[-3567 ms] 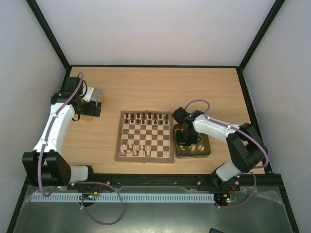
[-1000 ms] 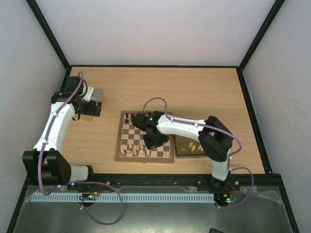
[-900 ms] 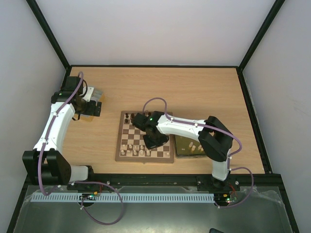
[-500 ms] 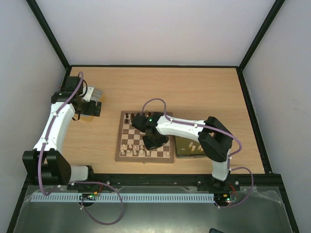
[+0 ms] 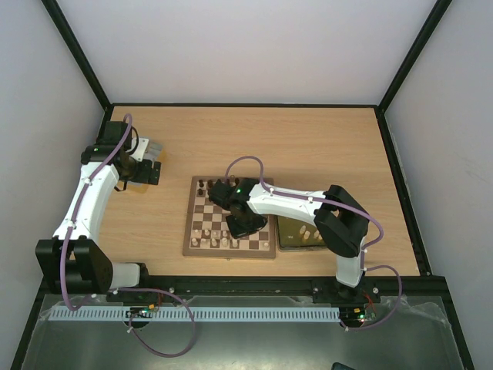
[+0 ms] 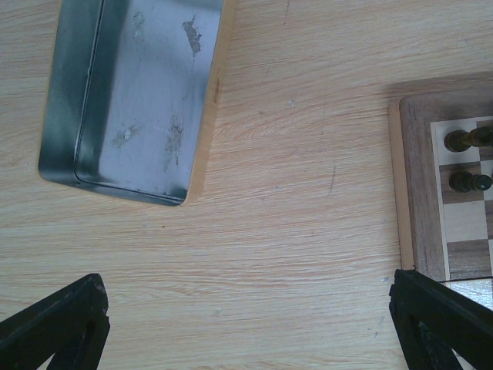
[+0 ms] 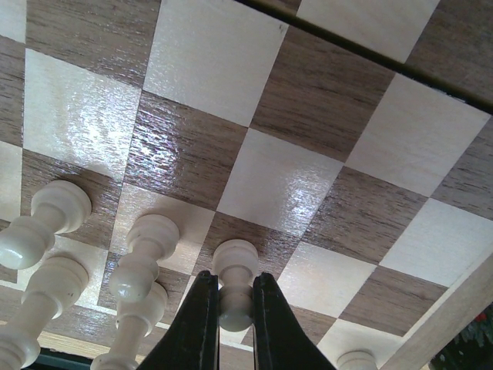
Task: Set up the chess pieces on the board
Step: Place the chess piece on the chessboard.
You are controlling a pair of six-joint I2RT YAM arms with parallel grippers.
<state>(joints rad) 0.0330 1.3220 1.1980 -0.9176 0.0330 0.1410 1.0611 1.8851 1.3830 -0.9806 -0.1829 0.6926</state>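
the right gripper is clamped on a cream pawn, its fingers pressed against the head and upper part, and the round base shows beyond them. the pawn's long axis runs head up, much like the cream pieces standing just to its left in the wrist view. its base is in view, but i cannot tell whether it touches the chessboard. from above, this gripper sits over the near, right-of-centre part of the board, at the cream rows. judging by that, the square wanted lies straight below: lower, then part the fingers without nudging the neighbours. the left gripper is spread wide and holds nothing, far left beside a silver tray, well apart from the board.
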